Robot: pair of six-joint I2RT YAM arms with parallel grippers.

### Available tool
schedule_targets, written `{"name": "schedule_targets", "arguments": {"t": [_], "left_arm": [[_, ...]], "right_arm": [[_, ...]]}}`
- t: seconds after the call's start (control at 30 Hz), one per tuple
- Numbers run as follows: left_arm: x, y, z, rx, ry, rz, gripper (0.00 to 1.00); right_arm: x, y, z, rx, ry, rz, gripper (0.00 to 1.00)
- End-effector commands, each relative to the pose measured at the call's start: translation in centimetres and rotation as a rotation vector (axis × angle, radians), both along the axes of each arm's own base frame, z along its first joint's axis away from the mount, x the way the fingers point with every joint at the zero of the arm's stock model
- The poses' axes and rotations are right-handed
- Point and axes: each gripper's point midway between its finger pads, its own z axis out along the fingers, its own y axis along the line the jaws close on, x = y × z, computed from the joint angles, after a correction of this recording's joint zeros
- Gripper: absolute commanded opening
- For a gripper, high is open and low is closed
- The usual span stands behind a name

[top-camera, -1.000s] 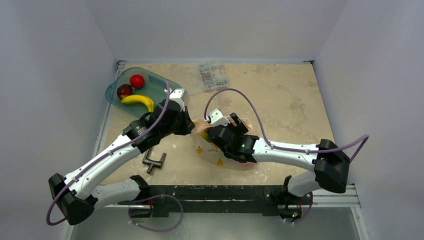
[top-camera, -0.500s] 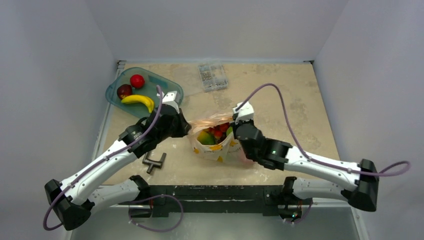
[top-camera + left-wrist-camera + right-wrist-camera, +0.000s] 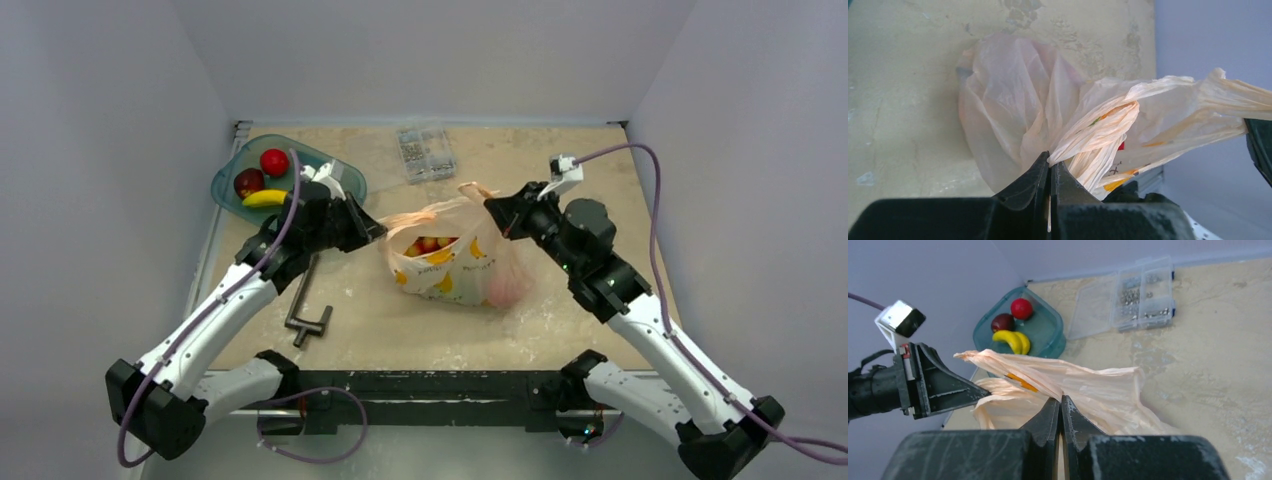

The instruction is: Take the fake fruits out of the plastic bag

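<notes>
The pale-orange plastic bag point(image 3: 452, 272) sits mid-table with its mouth stretched open between both arms. Inside the opening I see fake fruits point(image 3: 428, 246), red and yellow-green. My left gripper point(image 3: 378, 229) is shut on the bag's left handle point(image 3: 1098, 125); in the left wrist view its jaws point(image 3: 1050, 161) pinch the gathered film. My right gripper point(image 3: 492, 206) is shut on the right handle, and its jaws point(image 3: 1060, 402) hold the bag's edge point(image 3: 1088, 382). A red apple point(image 3: 274, 162), a dark red fruit point(image 3: 249, 183) and a banana point(image 3: 265, 198) lie in the teal tray point(image 3: 226, 198).
A grey metal clamp point(image 3: 308, 320) lies on the table left of the bag, under the left arm. A clear box of small parts point(image 3: 425, 152) stands at the back centre. The tray sits at the back left against the wall.
My right arm swung from over the bag out to the right, shut on the right handle and lifted it. The left gripper held its handle nearly still, so the bag's mouth spread open.
</notes>
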Motion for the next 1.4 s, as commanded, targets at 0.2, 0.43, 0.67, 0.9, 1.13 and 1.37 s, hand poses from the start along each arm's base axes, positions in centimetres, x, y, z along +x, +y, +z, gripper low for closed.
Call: {"name": "schedule_targets", "arguments": {"t": [0.2,0.43,0.67,0.9,1.13,1.37], "left_arm": [[6.0,-2.6,11.1,-0.331,-0.092,-0.160,0.00],[5.3,-2.4,9.7,-0.201,-0.104,-0.282,0.00],[0.3,-0.7,3.5,-0.086,-0.092,-0.369,0.43],[-6.8,0.4,4.4,0.134,-0.189,-0.375,0.70],[-6.0,-2.0,4.5,0.209,-0.231,-0.171,1.00],[-2.5,-7.4,5.1,0.154,-0.182,-0.102,1.00]], "right_arm": [[6.6,-5.8,7.3,0.073,-0.027,-0.067,0.00],[3.9,-5.5,6.2,0.047,-0.033,0.004,0.00],[-1.4,-4.1,-2.8,0.124,0.134,0.115,0.00],[-3.6,-3.9,-4.4,0.113,0.160,0.162,0.00],[-4.2,-3.9,-2.6,0.121,0.105,0.172,0.00],[-5.0,-4.2,-1.2,0.139,0.067,0.166,0.00]]}}
